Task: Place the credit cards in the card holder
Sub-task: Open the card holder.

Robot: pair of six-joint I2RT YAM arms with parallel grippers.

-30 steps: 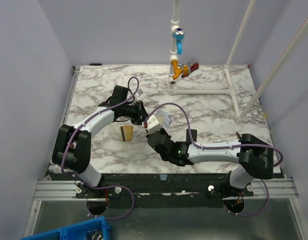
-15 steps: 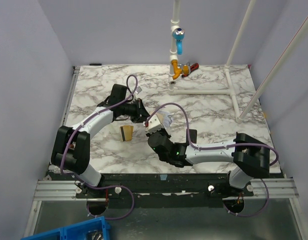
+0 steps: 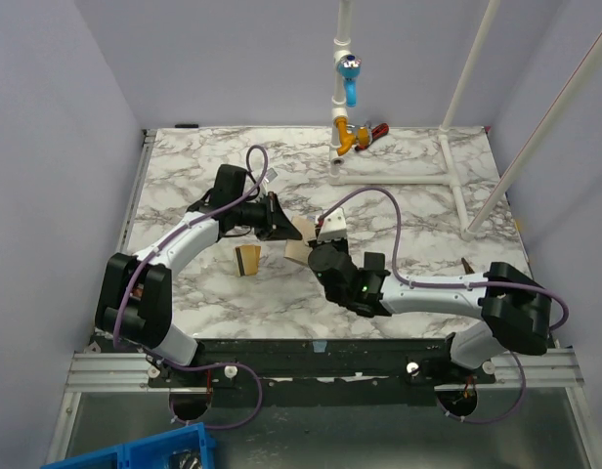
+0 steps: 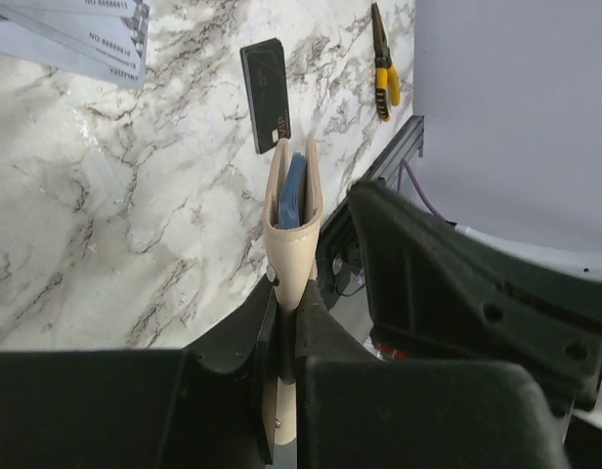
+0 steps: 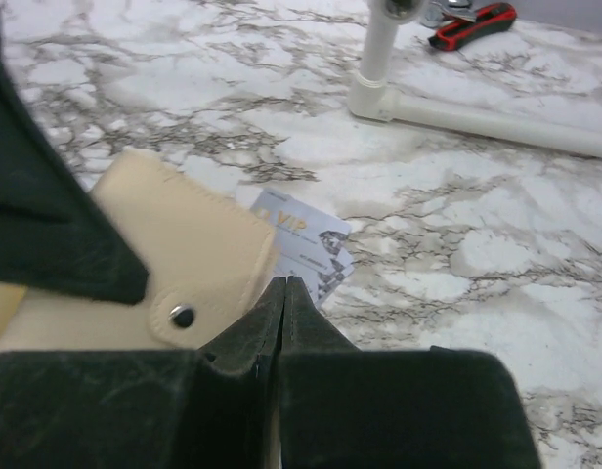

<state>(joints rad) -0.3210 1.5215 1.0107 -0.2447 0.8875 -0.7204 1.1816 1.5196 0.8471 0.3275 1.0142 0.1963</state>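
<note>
My left gripper is shut on the lower edge of the beige card holder, held edge-up above the table with its blue inside showing. In the top view the card holder sits mid-table between both arms. My right gripper is shut with nothing in it, its tips beside the holder's snap tab and just short of the pale blue-silver card, which lies flat. The black card lies on the marble beyond the holder. The gold-orange card rests left of the holder.
A white pipe frame stands on the far side of the table, with a red-and-black tool behind it. Yellow-handled pliers lie near the table edge. The right arm's black link is close beside the held holder.
My right gripper has closed fully and moved right and farther back, over the pale card. The left gripper has risen slightly, still holding the card holder.
</note>
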